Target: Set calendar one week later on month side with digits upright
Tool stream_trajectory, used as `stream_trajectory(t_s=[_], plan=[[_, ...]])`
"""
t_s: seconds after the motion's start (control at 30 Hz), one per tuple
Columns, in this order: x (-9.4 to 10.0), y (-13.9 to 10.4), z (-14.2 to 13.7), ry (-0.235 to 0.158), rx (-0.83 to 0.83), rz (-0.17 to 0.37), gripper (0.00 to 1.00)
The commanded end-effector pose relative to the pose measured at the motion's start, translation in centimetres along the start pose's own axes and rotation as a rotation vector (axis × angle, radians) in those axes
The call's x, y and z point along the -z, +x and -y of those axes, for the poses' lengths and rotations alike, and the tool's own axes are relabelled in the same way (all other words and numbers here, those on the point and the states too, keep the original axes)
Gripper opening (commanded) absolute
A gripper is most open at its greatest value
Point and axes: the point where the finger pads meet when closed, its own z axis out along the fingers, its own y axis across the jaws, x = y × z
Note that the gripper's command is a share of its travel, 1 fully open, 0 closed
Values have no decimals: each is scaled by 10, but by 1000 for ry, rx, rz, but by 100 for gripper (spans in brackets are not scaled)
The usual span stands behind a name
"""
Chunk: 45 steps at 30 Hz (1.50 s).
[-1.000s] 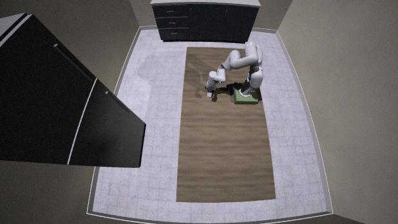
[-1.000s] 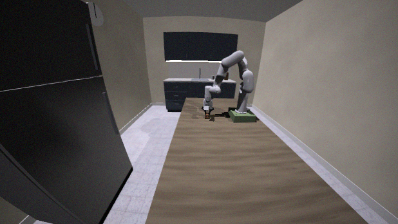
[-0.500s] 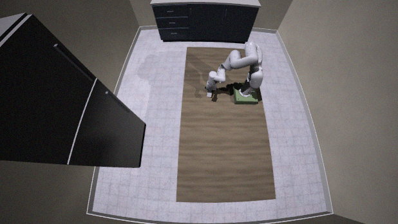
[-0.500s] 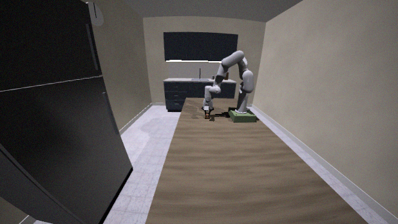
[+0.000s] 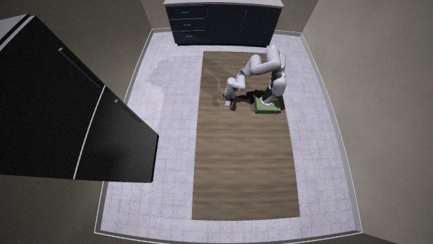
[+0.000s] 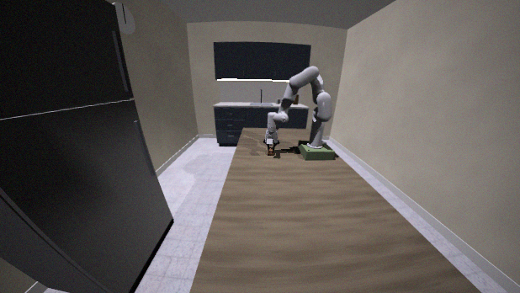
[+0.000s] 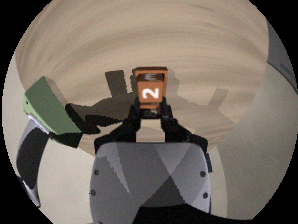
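Note:
My gripper (image 7: 150,104) is shut on an orange calendar cube (image 7: 149,88). The cube's face toward the wrist camera is orange and shows the digit 2. The cube hangs just above the wooden table top, with its shadow close beside it. In the top view the gripper (image 5: 228,101) is at the far left part of the table, left of the arm's base. In the exterior view the cube (image 6: 270,151) shows as a small orange spot under the gripper (image 6: 270,145). I cannot make out the tray or the second cube in any view.
The arm stands on a green base block (image 5: 267,105), also seen in the exterior view (image 6: 317,152) and at the left of the wrist view (image 7: 43,106). A dark cabinet (image 5: 224,22) stands beyond the table's far end. A black fridge (image 5: 52,105) stands at the left.

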Motion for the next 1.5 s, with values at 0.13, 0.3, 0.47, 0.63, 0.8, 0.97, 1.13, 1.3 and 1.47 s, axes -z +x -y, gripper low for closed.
stream_trajectory(t_s=[0.13,0.3,0.47,0.63,0.8,0.97,1.13,1.3,1.47], plan=[[1,0,-1,-3,0,0,27],[1,0,-1,-3,0,0,27],[1,0,-1,-3,0,0,27],[1,0,-1,-3,0,0,27],[1,0,-1,-3,0,0,27],[1,0,-1,-3,0,0,27],[1,0,-1,-3,0,0,27],[1,0,-1,-3,0,0,27],[1,0,-1,-3,0,0,31]])
